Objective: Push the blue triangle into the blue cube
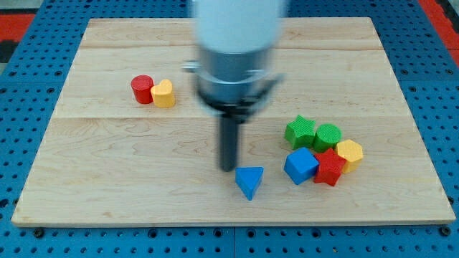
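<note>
Sitting near the desk's [107,179] bottom edge, a bit right of centre, the blue triangle [249,180] points down toward the view's bottom. My tip [227,169] is just beside it at its upper left corner, very close; contact cannot be told. No claw on this arm, just a straight dark rod, so open or closed does not apply.

Blue cube [300,165] lies to the view's right of the blue triangle, near but apart, a clear strip of wood between them. It is the leftmost piece of a cluster of 5 at the view's right: green star-like block [300,132] above it, green cylinder [328,135] just right of that, red star-like block [329,168] touching the blue cube's right side, yellow hexagon-like block [350,153] at the far right touching the red one.

2 more blocks at the view's upper left, well apart from everything else: red cylinder [142,89] and a yellow block [163,94], rounded with a pointed side, shape not clear, touching side by side.

Arm body [237,50] is blurred, comes down from the view's top centre. Desk is light wood planks on a blue perforated base [430,240].
</note>
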Robot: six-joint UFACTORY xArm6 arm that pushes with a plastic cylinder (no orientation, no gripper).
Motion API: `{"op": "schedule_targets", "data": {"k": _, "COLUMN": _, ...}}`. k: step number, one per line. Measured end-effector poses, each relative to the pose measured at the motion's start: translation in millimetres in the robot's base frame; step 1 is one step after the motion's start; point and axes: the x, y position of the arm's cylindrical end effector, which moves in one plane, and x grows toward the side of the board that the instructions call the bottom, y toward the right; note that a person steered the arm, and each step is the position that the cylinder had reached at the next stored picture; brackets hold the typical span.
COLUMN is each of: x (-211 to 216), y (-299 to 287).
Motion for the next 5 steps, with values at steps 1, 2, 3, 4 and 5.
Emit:
{"op": "schedule_targets", "data": {"k": 1, "x": 11, "y": -63}}
{"op": "schedule_targets", "data": {"k": 2, "x": 48, "y": -4}}
{"op": "schedule_targets", "data": {"k": 3, "x": 39, "y": 53}}
{"op": "schedule_targets", "data": {"k": 4, "x": 17, "y": 96}}
{"op": "schedule_targets", "data": {"k": 5, "x": 15, "y": 119}}
